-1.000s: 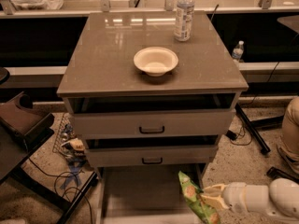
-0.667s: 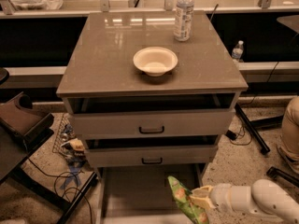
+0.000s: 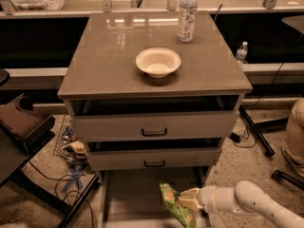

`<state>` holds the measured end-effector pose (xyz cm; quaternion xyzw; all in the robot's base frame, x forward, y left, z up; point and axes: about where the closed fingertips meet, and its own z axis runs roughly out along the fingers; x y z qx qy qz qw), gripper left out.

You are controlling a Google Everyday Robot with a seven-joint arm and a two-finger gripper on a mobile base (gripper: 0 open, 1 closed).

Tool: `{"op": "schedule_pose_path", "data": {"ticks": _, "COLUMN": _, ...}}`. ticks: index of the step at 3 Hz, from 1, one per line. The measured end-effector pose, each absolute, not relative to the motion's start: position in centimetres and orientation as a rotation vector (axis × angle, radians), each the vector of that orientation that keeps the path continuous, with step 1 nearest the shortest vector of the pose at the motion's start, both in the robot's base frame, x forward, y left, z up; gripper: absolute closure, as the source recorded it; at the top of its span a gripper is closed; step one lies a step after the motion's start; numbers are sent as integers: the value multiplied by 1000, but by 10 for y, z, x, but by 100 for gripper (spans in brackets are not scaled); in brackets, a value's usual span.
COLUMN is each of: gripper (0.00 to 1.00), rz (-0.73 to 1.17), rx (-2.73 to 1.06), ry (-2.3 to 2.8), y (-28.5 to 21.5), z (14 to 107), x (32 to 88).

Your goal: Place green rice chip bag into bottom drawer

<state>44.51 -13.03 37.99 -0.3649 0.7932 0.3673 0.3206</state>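
The green rice chip bag point(image 3: 174, 205) is crinkled and shiny green with orange-tan chip pictures. It hangs upright over the right part of the open bottom drawer point(image 3: 130, 196), a wide shallow tray with a flat grey floor. My gripper point(image 3: 186, 201) reaches in from the lower right on a white arm and is shut on the bag's right side, holding it above the drawer floor. The bag's lower end runs to the bottom edge of the view.
A grey-brown cabinet point(image 3: 109, 65) carries a cream bowl point(image 3: 158, 62) and a water bottle point(image 3: 187, 14) on top. Its two upper drawers with black handles point(image 3: 154, 132) stand slightly open. A dark chair point(image 3: 19, 127) and cables lie left; a stand base sits right.
My gripper has carried the green bag leftward, from the drawer's right rim to over the drawer floor. Nothing else has moved.
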Motion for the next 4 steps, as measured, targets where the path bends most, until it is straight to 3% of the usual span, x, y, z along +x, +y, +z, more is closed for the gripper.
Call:
{"op": "schedule_pose_path", "data": {"ticks": 3, "gripper": 100, "rz": 1048, "rx": -1012, "ry": 2053, "y": -67, "z": 364, "x": 477}}
{"op": "schedule_pose_path", "data": {"ticks": 4, "gripper": 87, "rz": 1053, "rx": -1016, "ry": 2051, "y": -64, "z": 363, "x": 477}}
